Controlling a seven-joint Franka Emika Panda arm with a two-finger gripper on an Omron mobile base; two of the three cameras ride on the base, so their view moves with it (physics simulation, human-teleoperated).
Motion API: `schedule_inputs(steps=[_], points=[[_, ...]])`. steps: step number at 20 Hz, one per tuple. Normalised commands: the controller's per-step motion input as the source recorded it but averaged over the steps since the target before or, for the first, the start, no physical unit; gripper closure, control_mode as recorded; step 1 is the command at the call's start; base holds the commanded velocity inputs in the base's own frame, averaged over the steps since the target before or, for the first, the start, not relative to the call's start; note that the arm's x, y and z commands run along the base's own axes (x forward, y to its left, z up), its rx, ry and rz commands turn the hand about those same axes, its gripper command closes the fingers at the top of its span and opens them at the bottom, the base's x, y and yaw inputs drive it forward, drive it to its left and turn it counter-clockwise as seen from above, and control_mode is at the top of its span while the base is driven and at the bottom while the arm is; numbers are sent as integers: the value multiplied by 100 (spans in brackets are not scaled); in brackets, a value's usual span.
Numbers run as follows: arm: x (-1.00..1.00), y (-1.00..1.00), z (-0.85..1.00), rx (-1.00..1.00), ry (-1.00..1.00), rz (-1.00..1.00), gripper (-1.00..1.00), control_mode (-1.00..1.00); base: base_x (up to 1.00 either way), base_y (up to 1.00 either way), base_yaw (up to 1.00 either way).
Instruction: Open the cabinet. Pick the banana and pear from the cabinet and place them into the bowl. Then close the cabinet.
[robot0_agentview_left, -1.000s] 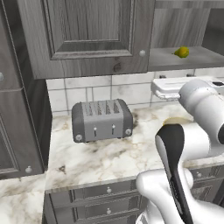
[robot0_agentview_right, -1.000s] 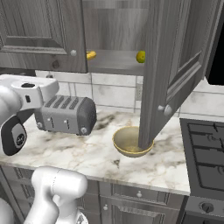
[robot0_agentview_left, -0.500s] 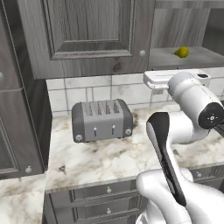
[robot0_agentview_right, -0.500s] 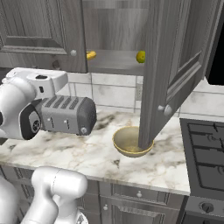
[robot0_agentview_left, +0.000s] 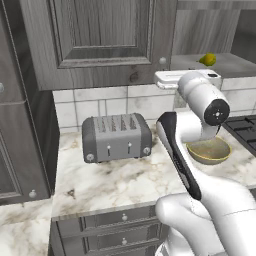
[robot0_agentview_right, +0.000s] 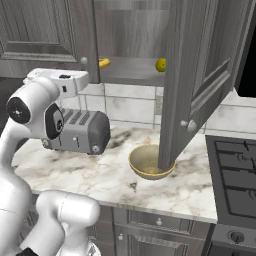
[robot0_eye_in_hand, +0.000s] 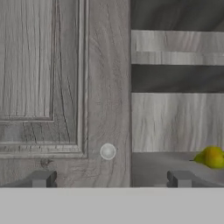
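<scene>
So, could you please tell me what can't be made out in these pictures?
- Bowl: left base view, left side hidden by the arm; right base view, far rim behind the open cabinet door.
- Banana: right base view, partly behind the closed door.
- Pear: hand view, cut by the right edge.

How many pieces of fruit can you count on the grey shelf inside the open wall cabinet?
2: a yellow banana at the shelf's left end beside the closed door, and a small yellow-green pear further right beside the open door. Others may be hidden behind the doors.
</scene>
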Motion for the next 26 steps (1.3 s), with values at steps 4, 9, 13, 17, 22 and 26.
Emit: schedule_inputs(steps=[4,9,13,17,22,26], points=[[74,0,-2,0,0,0,-100,-100,0,0,0],[68,0,0,0,0,0,-100,-100,0,0,0],[78,2,-1,4,0,0,-100,-100,0,0,0],[84,5,-3,6,0,0,-100,-100,0,0,0],[91,6,-12,6,0,0,-100,-100,0,0,0],[100,13,-29,7,0,0,-100,-100,0,0,0]])
